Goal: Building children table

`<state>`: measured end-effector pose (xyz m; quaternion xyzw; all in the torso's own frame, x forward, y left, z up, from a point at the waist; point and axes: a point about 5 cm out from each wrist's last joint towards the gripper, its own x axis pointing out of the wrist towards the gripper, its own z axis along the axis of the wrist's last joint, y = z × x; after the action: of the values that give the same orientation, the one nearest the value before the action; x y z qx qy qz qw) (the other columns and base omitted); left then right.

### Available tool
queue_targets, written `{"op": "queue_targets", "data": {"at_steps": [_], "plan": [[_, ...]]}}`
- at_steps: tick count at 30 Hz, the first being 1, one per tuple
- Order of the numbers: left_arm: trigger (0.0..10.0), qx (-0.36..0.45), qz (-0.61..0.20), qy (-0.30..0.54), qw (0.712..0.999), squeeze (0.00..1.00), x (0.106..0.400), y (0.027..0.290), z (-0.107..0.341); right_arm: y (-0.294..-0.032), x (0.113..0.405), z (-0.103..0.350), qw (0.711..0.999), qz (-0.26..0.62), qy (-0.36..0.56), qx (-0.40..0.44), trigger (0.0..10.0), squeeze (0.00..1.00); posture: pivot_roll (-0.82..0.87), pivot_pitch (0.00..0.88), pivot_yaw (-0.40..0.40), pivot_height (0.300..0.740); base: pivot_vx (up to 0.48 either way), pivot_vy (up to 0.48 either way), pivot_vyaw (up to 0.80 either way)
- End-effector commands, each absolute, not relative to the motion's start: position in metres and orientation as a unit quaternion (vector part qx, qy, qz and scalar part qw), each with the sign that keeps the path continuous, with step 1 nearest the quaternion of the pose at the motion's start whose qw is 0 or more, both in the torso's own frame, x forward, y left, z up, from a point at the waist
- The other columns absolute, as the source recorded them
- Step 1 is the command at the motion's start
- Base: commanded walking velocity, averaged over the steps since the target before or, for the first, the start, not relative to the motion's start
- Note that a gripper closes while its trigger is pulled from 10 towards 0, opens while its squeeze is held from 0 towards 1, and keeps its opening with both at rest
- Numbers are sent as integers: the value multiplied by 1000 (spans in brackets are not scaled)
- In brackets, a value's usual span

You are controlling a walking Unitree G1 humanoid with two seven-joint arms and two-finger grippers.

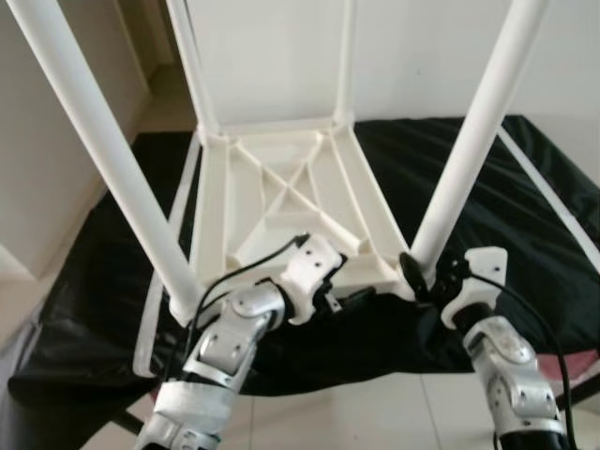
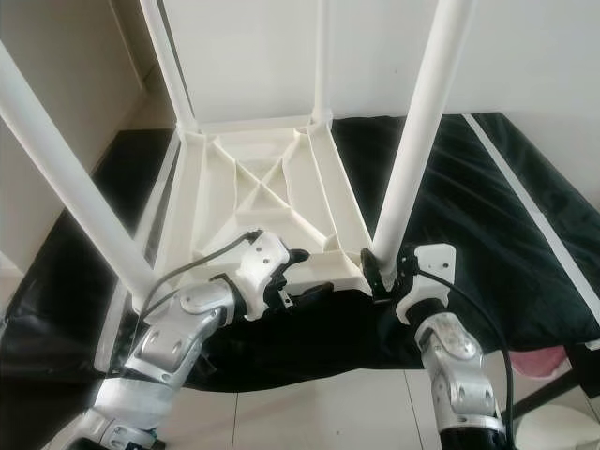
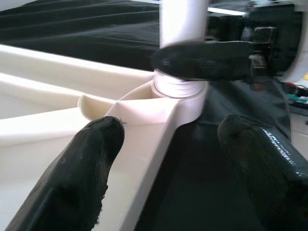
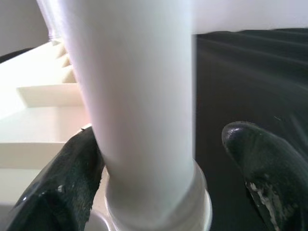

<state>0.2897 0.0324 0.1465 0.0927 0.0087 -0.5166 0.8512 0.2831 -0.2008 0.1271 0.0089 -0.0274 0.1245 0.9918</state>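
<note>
A white plastic children's table (image 1: 281,187) lies upside down on a black cloth (image 1: 84,281), its legs pointing up. My left gripper (image 1: 339,289) is at the table's near edge, open, with the rim (image 3: 159,139) running between its fingers (image 3: 77,173). My right gripper (image 1: 420,272) is at the foot of the near right leg (image 1: 469,141), just above its threaded socket (image 3: 180,89). In the right wrist view the leg (image 4: 139,96) stands between the fingers; one finger (image 4: 72,183) touches it and the other is a little apart, so the gripper is open.
The near left leg (image 1: 103,159) leans up past my left arm. Two far legs rise by the white wall. A white strip (image 1: 553,197) lies on the cloth at the right. Pale floor tiles (image 1: 356,412) are below me, with a pink object (image 2: 544,361) at the right.
</note>
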Motion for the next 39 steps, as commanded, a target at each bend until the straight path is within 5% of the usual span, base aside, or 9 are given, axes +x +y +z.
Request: {"op": "queue_targets", "data": {"at_steps": [1, 11, 12, 14, 16, 27, 28, 29, 39], "plan": [[10000, 99, -477, 5, 873, 0, 295, 36, 148, -204, 288, 131, 989, 141, -36, -1, 10000, 0, -124, 9, 44, 740, 0, 0, 0], [10000, 100, -474, 1, 875, 0, 298, 37, 151, -197, 307, 137, 972, 228, -31, -36, 10000, 0, -115, 8, 44, 740, 0, 0, 0], [10000, 100, -472, 0, 876, 0, 299, 37, 152, -195, 310, 136, 969, 242, -27, -43, 4980, 0, -111, 8, 42, 740, 0, 0, 0], [10000, 101, -471, -2, 876, 0, 299, 37, 152, -193, 312, 134, 967, 249, -23, -49, 1020, 0, -108, 8, 39, 740, 0, 0, 0], [10000, 102, -468, -4, 878, 0, 300, 38, 154, -194, 312, 132, 966, 256, -17, -44, 0, 0, -98, 11, 31, 740, 0, 0, 0], [10000, 96, -462, -5, 882, 0, 301, 38, 154, -211, 308, 127, 966, 256, 7, -34, 0, 0, -109, 24, 27, 740, 0, 0, 0], [10000, 95, -462, -6, 882, 0, 301, 38, 154, -213, 308, 126, 966, 255, 10, -33, 3490, 0, -112, 27, 27, 740, 0, 0, 0], [10000, 95, -462, -6, 882, 0, 301, 38, 155, -214, 308, 127, 967, 251, 11, -27, 10000, 0, -115, 30, 26, 740, 0, 0, 0], [10000, 90, -465, -4, 881, 0, 299, 36, 153, -214, 302, 129, 992, 125, 2, -12, 10000, 0, -127, 47, 25, 740, 0, 0, 0]]}}
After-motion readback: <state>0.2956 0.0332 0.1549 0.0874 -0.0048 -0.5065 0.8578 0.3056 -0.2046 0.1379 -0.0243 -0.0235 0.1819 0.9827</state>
